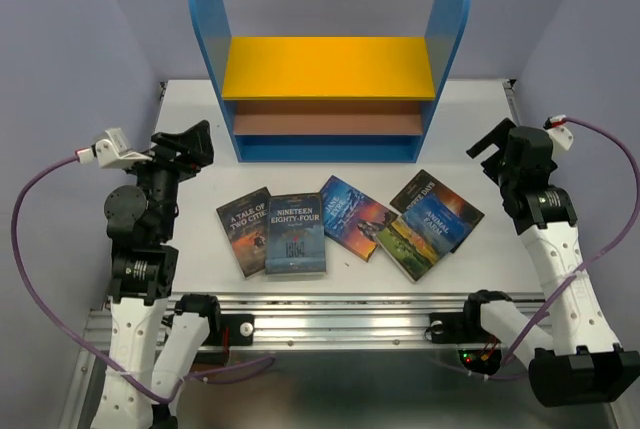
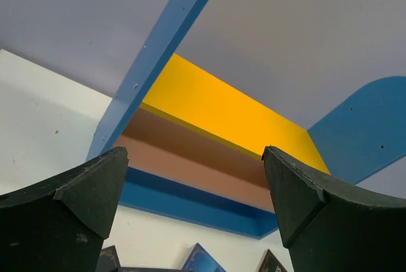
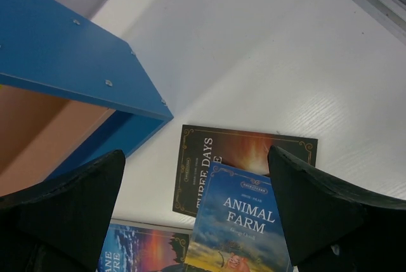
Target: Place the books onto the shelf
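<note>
five books (image 1: 296, 234) flat on white table (image 1: 470, 139), lilac walls (image 1: 60, 39)

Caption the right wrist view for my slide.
Open right claw frames Animal Farm lying atop a darker book, beside the shelf.

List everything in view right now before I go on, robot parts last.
table: one, white, under everything
shelf: one, blue sides, yellow upper board, brown lower board, far edge of the table, no books on it
books: five, dark blue, orange and green covers, lying flat in front of the shelf
cables: two, purple, one looping off each arm
left fingers: two, black, open, empty, left of the books
right fingers: two, black, open, empty, right of the books
</note>
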`<move>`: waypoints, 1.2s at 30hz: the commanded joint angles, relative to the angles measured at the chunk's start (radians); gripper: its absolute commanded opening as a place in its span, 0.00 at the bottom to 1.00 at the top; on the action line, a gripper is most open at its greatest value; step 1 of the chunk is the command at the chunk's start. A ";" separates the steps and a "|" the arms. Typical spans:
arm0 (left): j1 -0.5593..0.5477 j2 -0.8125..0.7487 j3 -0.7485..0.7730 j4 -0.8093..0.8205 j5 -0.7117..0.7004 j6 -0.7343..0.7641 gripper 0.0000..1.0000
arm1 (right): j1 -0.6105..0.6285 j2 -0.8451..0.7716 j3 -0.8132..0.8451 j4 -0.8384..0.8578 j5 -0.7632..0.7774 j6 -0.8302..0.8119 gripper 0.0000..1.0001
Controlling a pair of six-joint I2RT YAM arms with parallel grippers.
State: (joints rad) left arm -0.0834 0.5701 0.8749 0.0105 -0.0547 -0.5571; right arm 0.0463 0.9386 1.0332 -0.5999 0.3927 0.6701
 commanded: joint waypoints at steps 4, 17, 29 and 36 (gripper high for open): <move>-0.003 0.062 -0.048 0.158 0.412 -0.010 0.99 | -0.002 -0.078 -0.044 -0.017 -0.056 -0.015 1.00; -0.456 0.393 -0.102 0.344 0.533 -0.020 0.99 | -0.002 -0.078 -0.354 -0.172 -0.509 0.077 1.00; -0.673 0.835 0.108 0.258 0.441 0.100 0.99 | -0.002 -0.169 -0.553 -0.130 -0.520 0.227 1.00; -0.734 1.029 0.234 0.201 0.484 0.172 0.99 | -0.002 -0.204 -0.665 -0.017 -0.532 0.284 1.00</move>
State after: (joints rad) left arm -0.7898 1.5417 1.0233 0.2310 0.3977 -0.4568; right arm 0.0467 0.7456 0.4206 -0.7387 -0.1135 0.8955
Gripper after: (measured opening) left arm 0.989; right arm 0.998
